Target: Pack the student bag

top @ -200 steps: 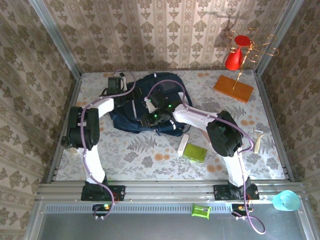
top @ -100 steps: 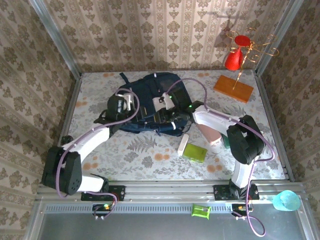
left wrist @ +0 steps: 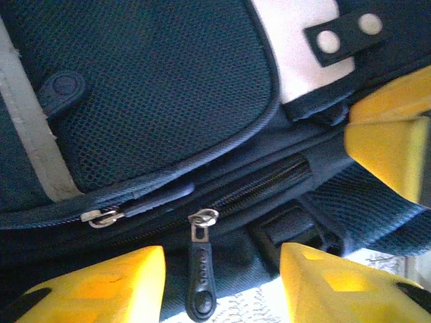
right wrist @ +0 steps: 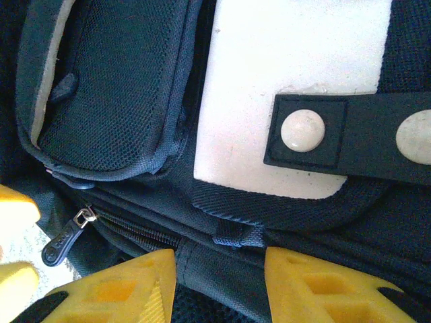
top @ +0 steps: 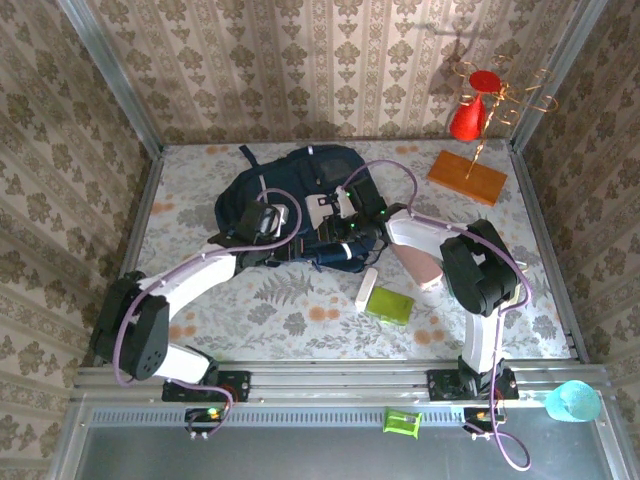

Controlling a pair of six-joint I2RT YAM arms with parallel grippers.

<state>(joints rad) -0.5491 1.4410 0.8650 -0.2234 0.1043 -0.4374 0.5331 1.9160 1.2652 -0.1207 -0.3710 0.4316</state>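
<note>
The student bag [top: 300, 185], a dark navy backpack, lies flat at mid-table. My left gripper [top: 276, 236] is at its near edge, and my right gripper [top: 338, 236] is close beside it on the right. In the left wrist view the left gripper [left wrist: 219, 289] is open, its yellow fingers [left wrist: 101, 289] on either side of a dark zipper pull [left wrist: 201, 282] without touching it. In the right wrist view the right gripper [right wrist: 219, 289] is open over the bag's fabric [right wrist: 222, 269] at the zipper's end, below the white-grey patch [right wrist: 269, 101]. The zipper [left wrist: 262, 185] is not fully closed.
A white bar [top: 367, 288] and a green block [top: 390, 305] lie just right of the bag's front. An orange board with a wire stand [top: 467, 177] and a red cone [top: 468, 115] are at the back right. A pale tool [top: 517, 280] lies by the right edge.
My left arm has swung from the bag's back-left corner round to its near edge, ending beside the zipper pull. My right gripper shifted a little right along the same edge.
</note>
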